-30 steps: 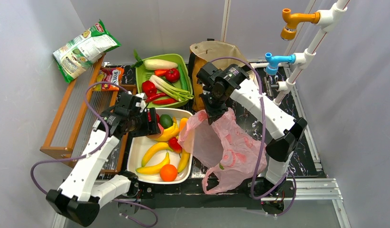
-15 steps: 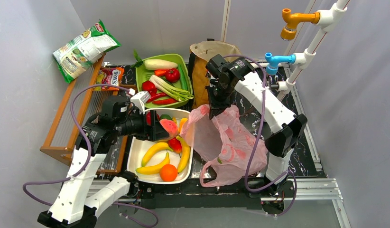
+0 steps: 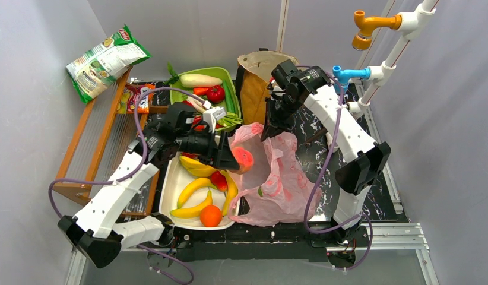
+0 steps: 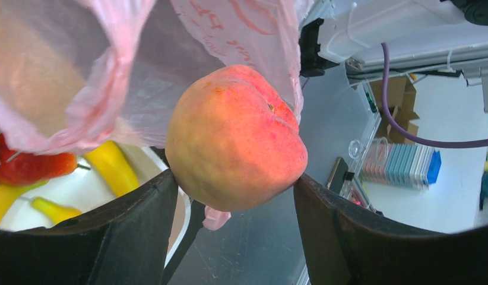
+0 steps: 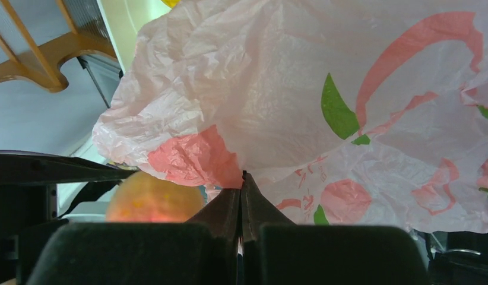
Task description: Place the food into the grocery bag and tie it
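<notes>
Peach transfer, mid-carry. Left fingers (image 4: 140, 231) grip the round orange-pink toy peach (image 4: 235, 136) by both flanks. It is held in the air against the rim of the thin translucent pink plastic grocery bag (image 3: 283, 178), just past the white oblong tray (image 3: 168, 199). Right fingers (image 5: 221, 208) are pinched shut on a fold of the bag's upper edge, holding it up. Yellow toy bananas (image 3: 193, 189) and an orange (image 3: 211, 216) lie in the tray.

Judgement: the mouth looks only partly spread. Carry the peach over the opening and lower it inside before letting go, or it may roll off the film onto the table (image 3: 387, 196).
</notes>
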You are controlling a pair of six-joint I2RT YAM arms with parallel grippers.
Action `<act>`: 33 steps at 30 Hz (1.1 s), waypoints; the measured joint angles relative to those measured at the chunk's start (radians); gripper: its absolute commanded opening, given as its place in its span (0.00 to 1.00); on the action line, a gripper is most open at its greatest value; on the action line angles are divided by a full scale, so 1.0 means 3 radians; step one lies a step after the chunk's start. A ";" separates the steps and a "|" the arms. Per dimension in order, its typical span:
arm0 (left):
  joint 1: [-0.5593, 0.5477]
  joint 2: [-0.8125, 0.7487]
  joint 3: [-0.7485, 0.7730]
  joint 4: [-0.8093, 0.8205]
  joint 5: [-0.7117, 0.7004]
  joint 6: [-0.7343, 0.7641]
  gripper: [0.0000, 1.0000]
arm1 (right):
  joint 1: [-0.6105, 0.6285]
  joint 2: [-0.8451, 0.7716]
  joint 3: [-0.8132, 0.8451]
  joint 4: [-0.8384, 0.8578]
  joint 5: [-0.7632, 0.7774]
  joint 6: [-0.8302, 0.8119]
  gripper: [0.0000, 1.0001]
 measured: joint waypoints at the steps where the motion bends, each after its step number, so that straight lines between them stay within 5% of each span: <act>1: -0.0060 0.0042 0.0015 0.0039 0.0000 -0.0018 0.00 | -0.0027 -0.0031 -0.0061 0.0027 -0.0036 0.0022 0.01; 13: -0.0221 0.0167 0.0094 0.0425 -0.0282 -0.0210 0.08 | -0.0094 -0.0340 -0.0460 0.0197 -0.0340 0.0151 0.01; 14: -0.0221 0.0168 0.0072 0.0456 -0.0298 -0.0215 0.18 | -0.0094 -0.0350 -0.0474 0.0215 -0.0356 0.0161 0.01; 18: -0.0221 0.0239 0.0041 0.0521 -0.0341 -0.0238 0.94 | -0.0095 -0.0356 -0.0504 0.0257 -0.0394 0.0193 0.01; 19: -0.0221 0.0266 0.0038 0.0532 -0.0367 -0.0252 0.98 | -0.0095 -0.0357 -0.0505 0.0264 -0.0398 0.0196 0.01; 33: -0.0221 0.0308 0.0005 0.0629 -0.0518 -0.0354 0.98 | -0.0108 -0.0379 -0.0530 0.0281 -0.0455 0.0196 0.01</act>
